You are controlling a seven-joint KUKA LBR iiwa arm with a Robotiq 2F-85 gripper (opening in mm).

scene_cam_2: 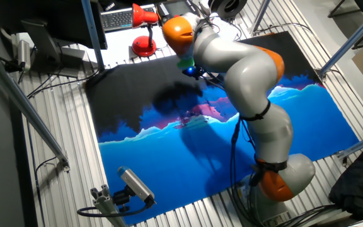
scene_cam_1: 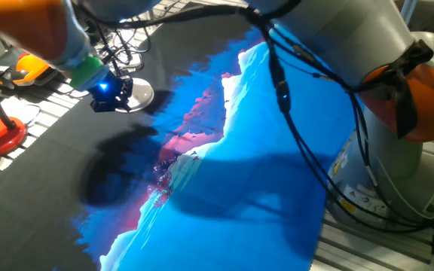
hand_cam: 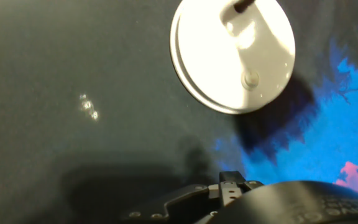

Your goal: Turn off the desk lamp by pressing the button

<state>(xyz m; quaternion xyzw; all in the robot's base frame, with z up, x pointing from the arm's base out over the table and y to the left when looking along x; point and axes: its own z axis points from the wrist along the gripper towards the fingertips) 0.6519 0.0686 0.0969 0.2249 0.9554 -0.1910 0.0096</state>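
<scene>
now, in one fixed view the gripper (scene_cam_1: 111, 92) hangs low with a blue glow on it, just beside the flat white disc base of the desk lamp (scene_cam_1: 140, 95) at the far dark end of the mat (scene_cam_1: 262, 181), which runs from black into bright blue with pink patches; a red lamp (scene_cam_1: 0, 134) stands off to one side on the ribbed table (scene_cam_1: 29, 120). over to the other fixed view: the arm (scene_cam_2: 244, 69) bends across the mat, hiding the desk lamp, with the red lamp behind it near a keyboard (scene_cam_2: 117, 17). in the hand view, the round white base fills the upper part, thin dark stem (hand_cam: 246, 5) rising from it, a small button (hand_cam: 251, 79) on the disc; can't tell whether the fingers are parted or together.
</scene>
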